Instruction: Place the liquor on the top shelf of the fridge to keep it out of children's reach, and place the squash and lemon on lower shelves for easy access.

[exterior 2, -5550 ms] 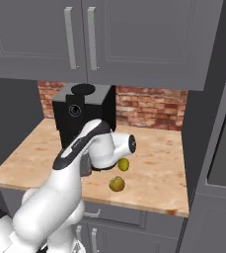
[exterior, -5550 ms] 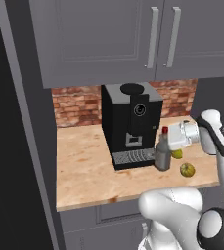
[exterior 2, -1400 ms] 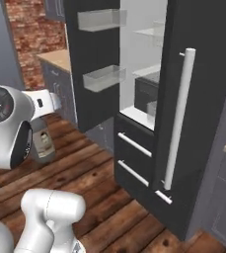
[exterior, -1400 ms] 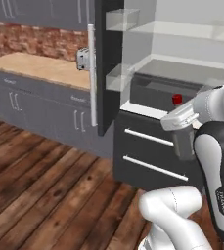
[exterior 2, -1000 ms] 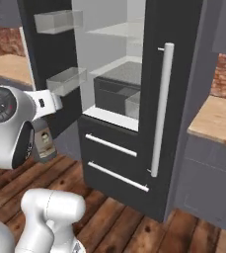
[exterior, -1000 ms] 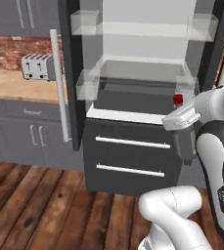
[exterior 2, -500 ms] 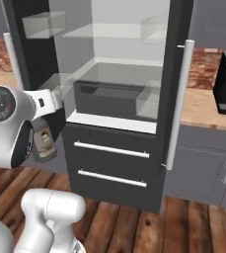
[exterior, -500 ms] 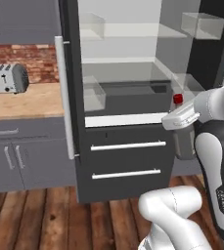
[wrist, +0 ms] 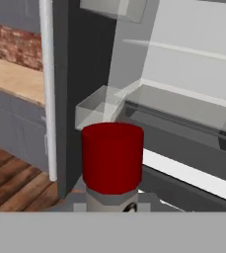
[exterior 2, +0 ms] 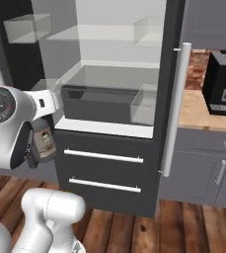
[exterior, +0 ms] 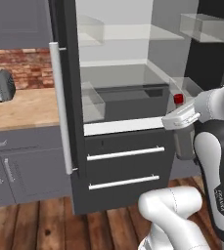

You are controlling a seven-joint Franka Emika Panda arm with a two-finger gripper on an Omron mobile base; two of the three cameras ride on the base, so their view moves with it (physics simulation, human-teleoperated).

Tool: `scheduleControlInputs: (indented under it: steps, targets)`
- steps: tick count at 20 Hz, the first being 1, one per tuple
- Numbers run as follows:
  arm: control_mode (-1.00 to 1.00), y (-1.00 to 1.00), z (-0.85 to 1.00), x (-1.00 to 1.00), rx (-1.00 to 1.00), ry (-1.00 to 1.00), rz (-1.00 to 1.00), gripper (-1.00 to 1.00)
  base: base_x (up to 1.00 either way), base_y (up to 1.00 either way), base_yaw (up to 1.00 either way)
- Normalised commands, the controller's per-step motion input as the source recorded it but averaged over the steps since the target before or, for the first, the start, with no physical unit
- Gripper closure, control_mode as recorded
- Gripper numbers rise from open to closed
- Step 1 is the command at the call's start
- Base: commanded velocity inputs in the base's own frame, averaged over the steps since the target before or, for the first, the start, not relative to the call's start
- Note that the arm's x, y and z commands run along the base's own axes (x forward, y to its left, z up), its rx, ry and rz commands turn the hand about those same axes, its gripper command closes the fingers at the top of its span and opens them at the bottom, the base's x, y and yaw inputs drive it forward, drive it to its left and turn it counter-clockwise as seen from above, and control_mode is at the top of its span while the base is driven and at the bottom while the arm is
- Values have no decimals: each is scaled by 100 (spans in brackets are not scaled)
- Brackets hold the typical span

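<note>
Hand view looks past the bottle's (wrist: 112, 170) red cap at the open fridge (wrist: 85, 74). The hand (exterior: 181, 128) is clamped on the bottle's neck, carried upright, low and near, well short of the top shelf (exterior: 118, 33). Being glass, it is probably stiff, smooth and breakable; a firm grip seems safest.

Matt red cap (wrist: 112, 157), clear glass shelves (exterior: 114, 77), wood-plank floor (exterior 2: 183, 225), brick backsplash (exterior: 20, 68)
</note>
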Motion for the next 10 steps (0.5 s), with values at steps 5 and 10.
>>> scheduleControlInputs:
  steps: [5,10]
  targets:
    - [100,0,0,0,0,0,0,100,61,0,-6]
    - [100,0,0,0,0,0,0,100,59,0,-9]
